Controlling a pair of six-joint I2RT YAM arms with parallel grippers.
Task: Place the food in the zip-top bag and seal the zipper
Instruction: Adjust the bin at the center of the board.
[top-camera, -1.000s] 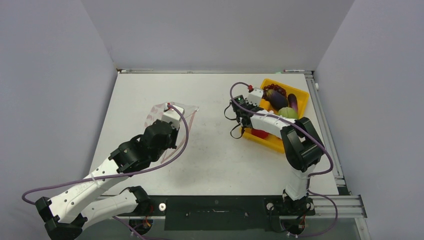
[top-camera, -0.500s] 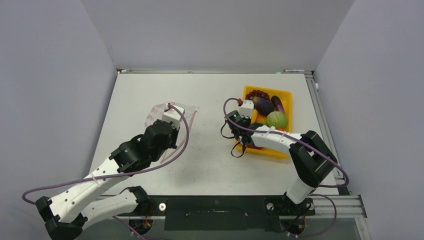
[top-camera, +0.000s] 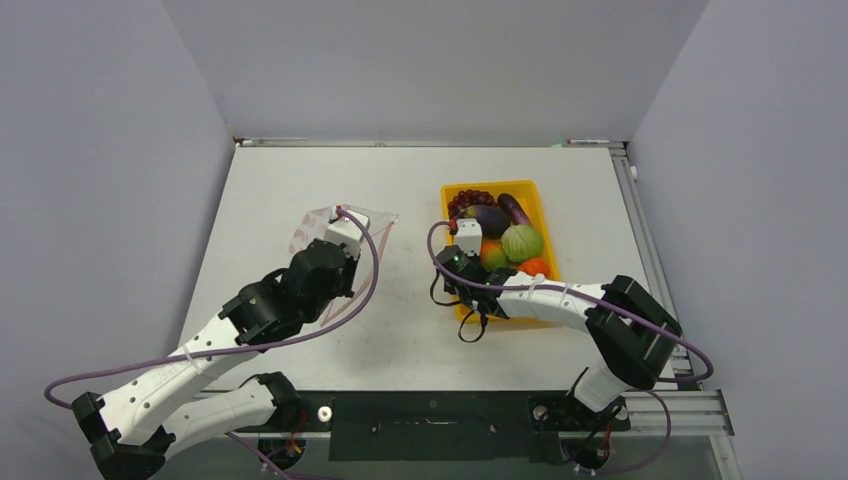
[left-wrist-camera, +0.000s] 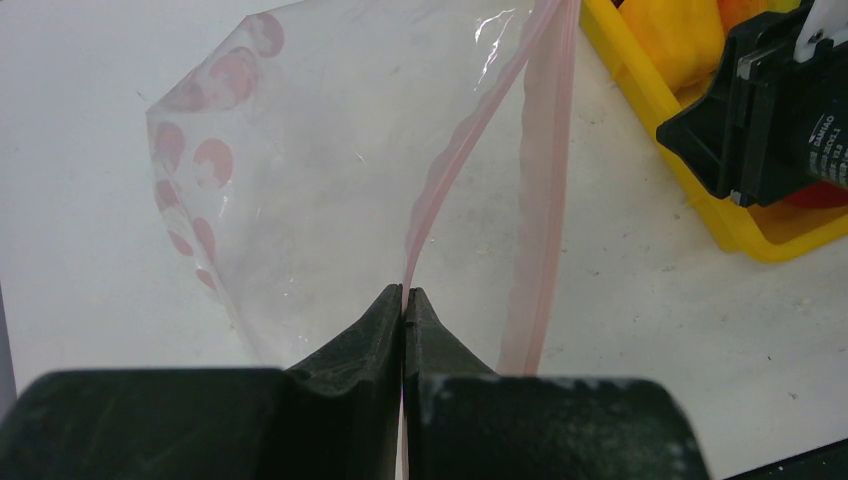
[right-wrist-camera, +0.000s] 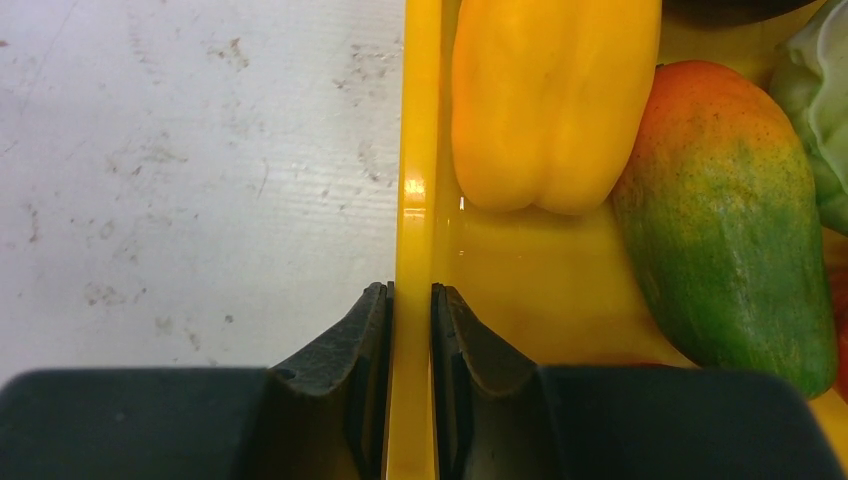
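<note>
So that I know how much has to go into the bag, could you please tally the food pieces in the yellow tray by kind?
Grape bunch: 1
Eggplants: 2
Green cabbage: 1
Yellow pepper: 1
Mango: 1
Orange piece: 1
Red piece: 1
Total: 8 in view; the right arm may hide more.

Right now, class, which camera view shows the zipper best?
The left wrist view. There the zipper crosses the frame close up, running up from the left gripper, which is shut on it. The top view shows only a faint pink edge of the bag, partly hidden by that gripper. The right wrist view shows none of it.
</note>
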